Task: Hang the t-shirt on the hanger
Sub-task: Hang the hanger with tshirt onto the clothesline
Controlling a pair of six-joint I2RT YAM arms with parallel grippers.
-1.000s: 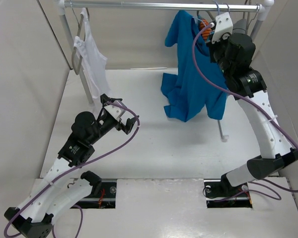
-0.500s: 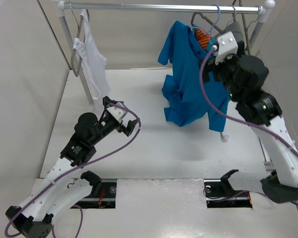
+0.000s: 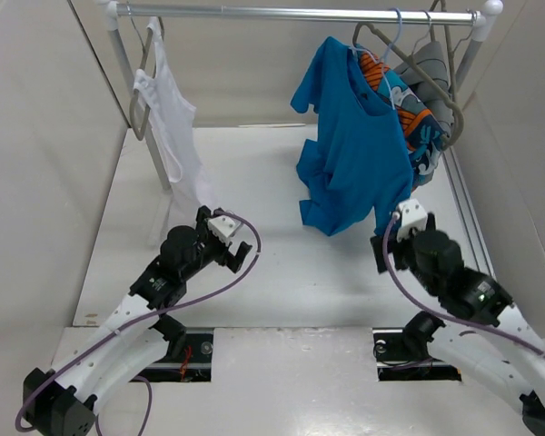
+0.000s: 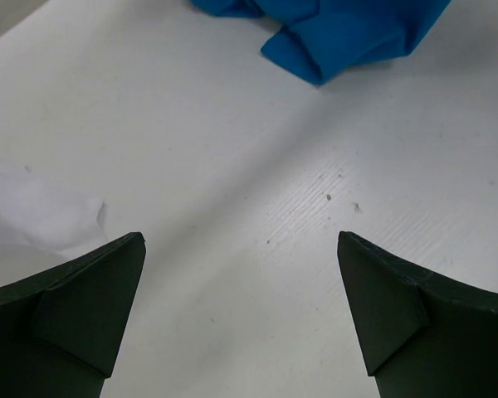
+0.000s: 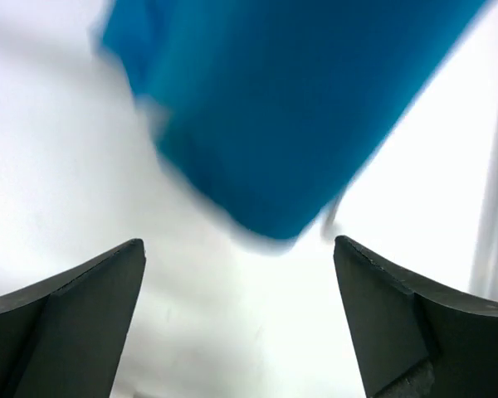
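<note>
The bright blue t-shirt (image 3: pixel 356 145) hangs from the rail on the light-blue wire hanger; the hanger's hook (image 3: pixel 397 27) shows over the rail, and parts of its arms at the shirt's neck. The t-shirt's lower hem (image 4: pixel 349 33) reaches down close to the table. My right gripper (image 3: pixel 386 247) is low over the table just below and in front of that hem, open and holding nothing; in its wrist view the gripper (image 5: pixel 239 249) faces the blurred blue t-shirt (image 5: pixel 290 99). My left gripper (image 3: pixel 239 252) hovers over the table left of the shirt, jaws wide open and empty (image 4: pixel 241 245).
A white tank top (image 3: pixel 168 109) hangs at the rail's left end, its hem (image 4: pixel 33 215) near my left finger. An orange-blue-white patterned garment (image 3: pixel 416 107) and a grey one (image 3: pixel 436 68) hang right behind the t-shirt. The rail (image 3: pixel 254 13) spans the back; walls close both sides.
My right gripper opened, let go at the rail and dropped down to the near table. The t-shirt swung and now hangs free. My left arm moved down closer to the table.
</note>
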